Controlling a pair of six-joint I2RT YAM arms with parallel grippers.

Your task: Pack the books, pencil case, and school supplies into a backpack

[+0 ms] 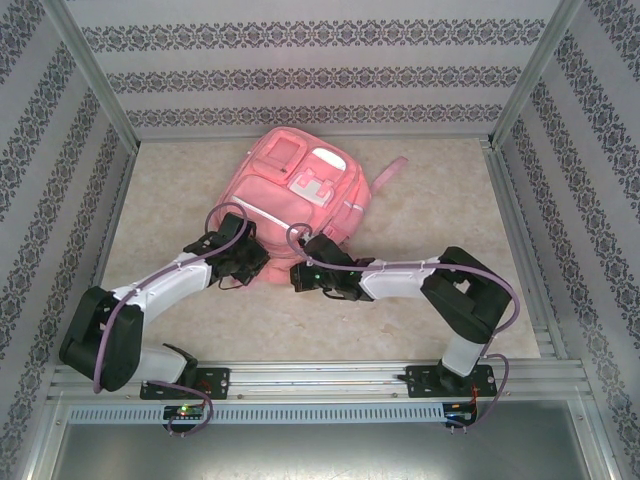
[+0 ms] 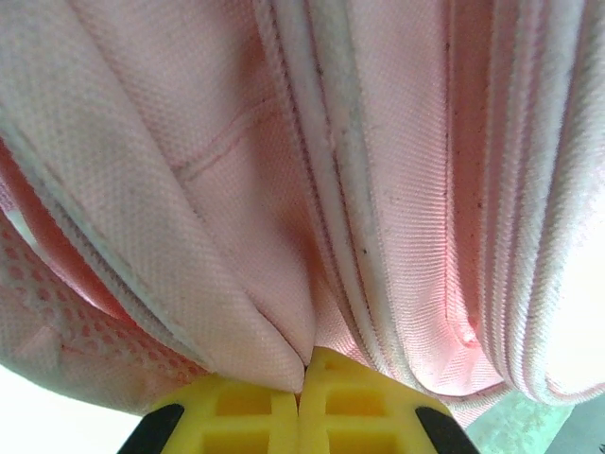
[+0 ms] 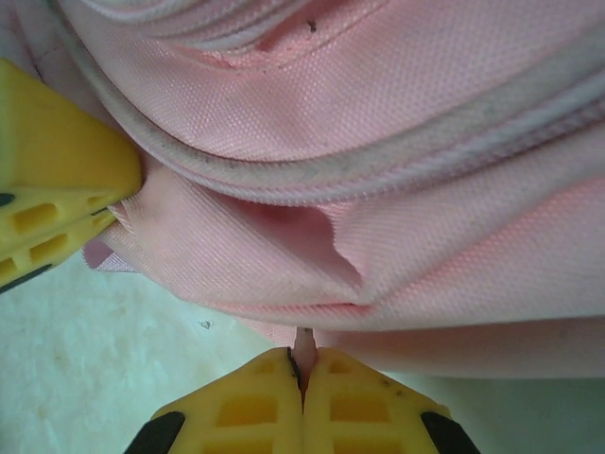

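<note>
Plainly, the left pincer (image 2: 302, 374) is squeezed fully together, its two yellow fingers (image 2: 236, 411) meeting tip to tip with a fold of the backpack (image 2: 227, 189) nipped between them; pink woven fabric and pale piping (image 2: 326, 189) rise straight up from that pinch. The right pincer (image 3: 302, 371) is closed just as tightly, with only a thin sliver of pink fabric caught in the seam between its fingertips, and a creased flap of the bag sits directly above the grip. In the right wrist view, a yellow finger of the left pincer comes in from the left side and touches the same piped edge of fabric, so the two grips sit just beside each other on the bag's near edge. From above, both arms reach inward from the near rail and converge at that near edge. The backpack lies flat on the pale marbled bench (image 1: 440, 220), toward the middle and far side, front pockets facing up, with one strap (image 1: 390, 172) trailing off to the right.
</note>
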